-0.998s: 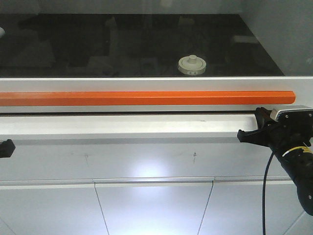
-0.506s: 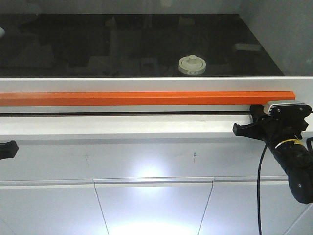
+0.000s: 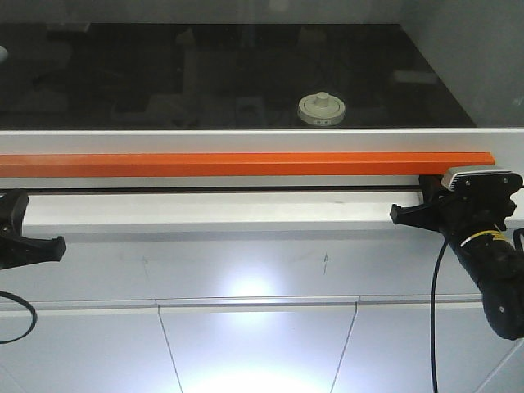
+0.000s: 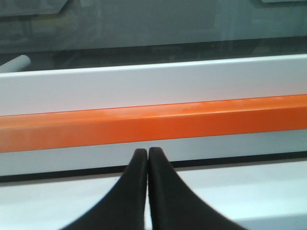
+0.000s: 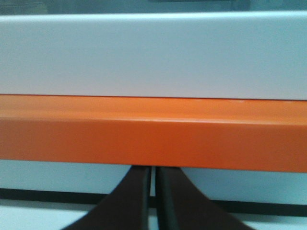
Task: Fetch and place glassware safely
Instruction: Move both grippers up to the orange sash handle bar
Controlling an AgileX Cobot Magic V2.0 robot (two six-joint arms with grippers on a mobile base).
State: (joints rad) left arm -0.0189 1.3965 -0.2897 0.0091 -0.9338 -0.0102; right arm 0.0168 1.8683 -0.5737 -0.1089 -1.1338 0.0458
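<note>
The glassware [image 3: 321, 109], a squat jar with a cream-white knobbed lid, stands on the black surface [image 3: 164, 74] behind the white sash frame [image 3: 246, 140]. An orange bar [image 3: 246, 164] runs along the front below that frame. My left gripper [image 3: 18, 205] is at the far left, just under the bar; in the left wrist view the left gripper [image 4: 147, 153] is shut and empty, short of the orange bar [image 4: 153, 122]. My right gripper [image 3: 427, 192] sits at the bar's right end. In its wrist view the right gripper [image 5: 153, 168] is pressed together with its tips hidden under the orange bar [image 5: 153, 139].
A white ledge [image 3: 205, 211] runs below the orange bar, with white cabinet doors [image 3: 254, 344] beneath it. A grey side wall [image 3: 483, 57] closes the right of the black surface. Cables hang from both arms.
The left gripper has risen and come into view at the left edge. The right gripper moved up and left to the bar's end, then held still.
</note>
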